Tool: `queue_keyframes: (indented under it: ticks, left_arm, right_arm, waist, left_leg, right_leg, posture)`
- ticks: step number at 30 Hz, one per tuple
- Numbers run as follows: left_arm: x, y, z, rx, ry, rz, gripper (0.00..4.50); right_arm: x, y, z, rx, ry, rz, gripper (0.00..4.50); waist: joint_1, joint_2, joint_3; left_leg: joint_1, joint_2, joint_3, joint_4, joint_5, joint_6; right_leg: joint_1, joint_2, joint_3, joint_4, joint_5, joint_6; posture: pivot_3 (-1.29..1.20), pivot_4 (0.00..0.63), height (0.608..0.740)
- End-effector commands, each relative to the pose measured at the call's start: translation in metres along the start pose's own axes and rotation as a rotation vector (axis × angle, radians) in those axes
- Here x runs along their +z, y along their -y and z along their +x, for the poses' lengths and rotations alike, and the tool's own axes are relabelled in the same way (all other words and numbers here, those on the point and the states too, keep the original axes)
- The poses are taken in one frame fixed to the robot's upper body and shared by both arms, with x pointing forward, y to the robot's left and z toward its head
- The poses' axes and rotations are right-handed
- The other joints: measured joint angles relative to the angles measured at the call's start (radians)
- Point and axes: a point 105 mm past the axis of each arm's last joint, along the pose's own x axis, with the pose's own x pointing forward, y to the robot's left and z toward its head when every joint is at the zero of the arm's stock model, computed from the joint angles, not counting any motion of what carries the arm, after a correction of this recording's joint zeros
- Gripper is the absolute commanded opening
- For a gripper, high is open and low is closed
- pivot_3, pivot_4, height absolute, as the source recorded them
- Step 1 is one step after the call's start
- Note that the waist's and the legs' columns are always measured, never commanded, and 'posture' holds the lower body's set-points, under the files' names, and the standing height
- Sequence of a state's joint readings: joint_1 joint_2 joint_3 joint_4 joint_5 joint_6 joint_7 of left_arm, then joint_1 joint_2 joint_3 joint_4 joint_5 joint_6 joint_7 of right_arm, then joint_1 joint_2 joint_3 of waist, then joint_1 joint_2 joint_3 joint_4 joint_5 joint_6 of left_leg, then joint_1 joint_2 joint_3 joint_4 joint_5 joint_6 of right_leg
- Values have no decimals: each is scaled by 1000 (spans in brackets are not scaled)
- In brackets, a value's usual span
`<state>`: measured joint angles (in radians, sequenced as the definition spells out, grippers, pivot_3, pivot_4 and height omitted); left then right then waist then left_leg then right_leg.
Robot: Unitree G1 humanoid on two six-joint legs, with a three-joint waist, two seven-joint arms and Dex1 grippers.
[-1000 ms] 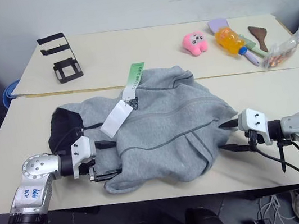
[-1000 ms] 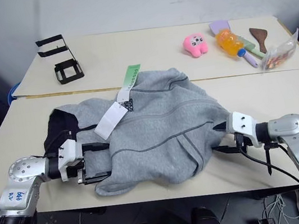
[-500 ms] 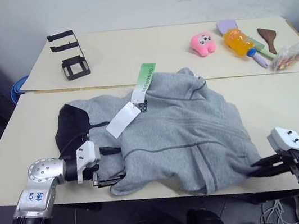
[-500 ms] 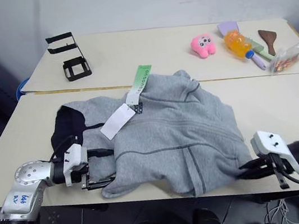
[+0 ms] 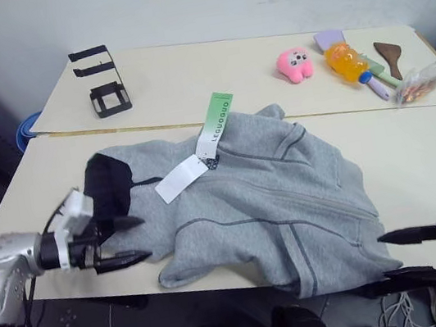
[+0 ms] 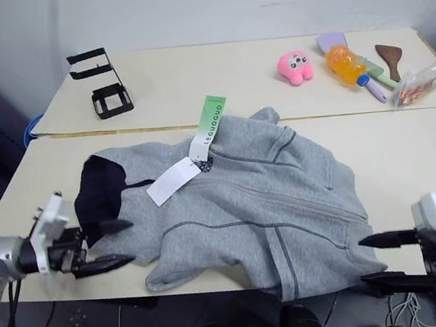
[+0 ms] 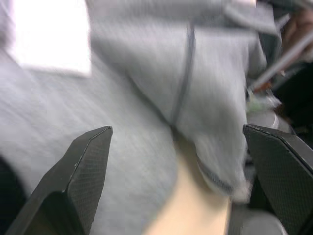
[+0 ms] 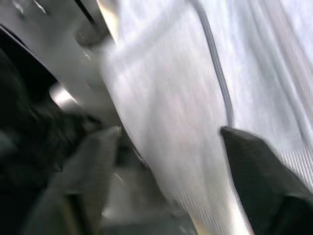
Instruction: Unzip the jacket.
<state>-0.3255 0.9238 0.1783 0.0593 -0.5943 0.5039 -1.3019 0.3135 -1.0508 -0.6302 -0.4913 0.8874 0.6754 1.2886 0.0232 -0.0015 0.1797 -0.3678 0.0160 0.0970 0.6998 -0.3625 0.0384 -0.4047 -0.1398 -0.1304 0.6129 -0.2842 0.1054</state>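
Both hands, left (image 5: 123,243) and right (image 6: 374,261), are open at the edges of jacket (image 5: 273,196) tagged "LEGUOGUO".

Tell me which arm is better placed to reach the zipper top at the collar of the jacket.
Probably the left. Its open end effector hovers beside the jacket's hood end, near the hang tags. The right end effector, also open, hangs by the hem, farther away.

Two black fingers (image 7: 73,181) stand wide apart over the grey jacket (image 7: 146,73). A white tag (image 7: 49,36) lies on it; its hem reaches the table (image 7: 190,210) edge.
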Motion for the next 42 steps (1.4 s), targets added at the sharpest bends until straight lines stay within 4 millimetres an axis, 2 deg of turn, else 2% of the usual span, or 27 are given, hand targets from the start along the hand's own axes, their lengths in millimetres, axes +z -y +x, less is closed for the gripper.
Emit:
queue_keyframes:
  ticks: [1,4,5,10,12,15,21,25,30,38,42]
  left_arm:
    - [6,-17,10,42,8,114,4500]
    - [8,-34,25,62,-5,220,4500]
    - [7,-39,28,71,-21,263,4500]
    - [5,-56,35,73,-42,344,4500]
    - [7,-61,36,85,-26,357,4500]
    - [7,-66,35,114,0,371,4500]
    - [-8,-63,28,120,2,313,4500]
    - [-18,-64,24,154,9,281,4500]
    - [-17,-63,24,173,37,269,4500]
    - [-18,-61,30,164,49,268,4500]
    - [-17,-60,32,158,49,272,4500]
  right_arm:
    - [27,7,24,29,67,-38,4493]
    - [44,33,62,-9,117,-84,4493]
    - [49,40,74,-17,137,-68,4493]
    - [69,74,145,-73,136,29,4493]
    - [84,82,168,-78,189,79,4493]
    - [93,92,195,-117,194,96,4493]
    - [112,110,228,-188,274,126,4493]
    - [122,104,250,-143,306,154,4493]
    - [122,75,259,-10,245,96,4493]
    - [124,86,277,-79,289,159,4493]
    - [124,81,280,-51,294,133,3609]
  waist:
    - [-1,0,0]
    - [-4,-1,0]
    - [-5,-2,-1]
    - [-22,-3,0]
    - [-25,-3,0]
    - [-27,-3,0]
    - [-37,-3,0]
    - [-56,-3,0]
    - [-60,-3,0]
    - [-60,-3,0]
    - [-60,-3,0]
  left_leg:
    - [0,0,0,0,0,0]
    - [-2,0,1,-1,-1,-1]
    - [-3,-1,2,-1,0,-2]
    - [-4,-2,9,-1,0,-1]
    - [-5,-2,9,-1,1,0]
    - [-5,-2,8,-1,1,0]
    - [-6,-3,7,0,1,1]
    - [-6,-2,7,0,1,1]
    - [-5,-2,6,-1,1,1]
    - [-5,-2,6,-1,1,1]
    - [-5,-2,6,-1,1,1]
  right_leg:
    - [0,0,0,0,0,0]
    - [-3,2,-2,1,0,0]
    - [-4,8,-3,5,0,0]
    - [-9,10,-5,9,0,-1]
    - [-10,9,-5,10,0,0]
    - [-10,9,-5,11,0,0]
    - [-10,9,-5,12,0,0]
    - [-10,9,-5,13,0,0]
    - [-10,9,-5,13,0,0]
    - [-10,9,-5,13,0,0]
    - [-10,9,-5,13,0,0]
  posture:
    - [0,150,740]
    - [0,150,740]
    - [0,150,740]
    - [0,150,740]
    - [0,150,740]
    - [0,150,740]
    - [0,150,740]
    - [0,150,740]
    - [0,150,740]
    - [0,150,740]
    - [0,150,740]
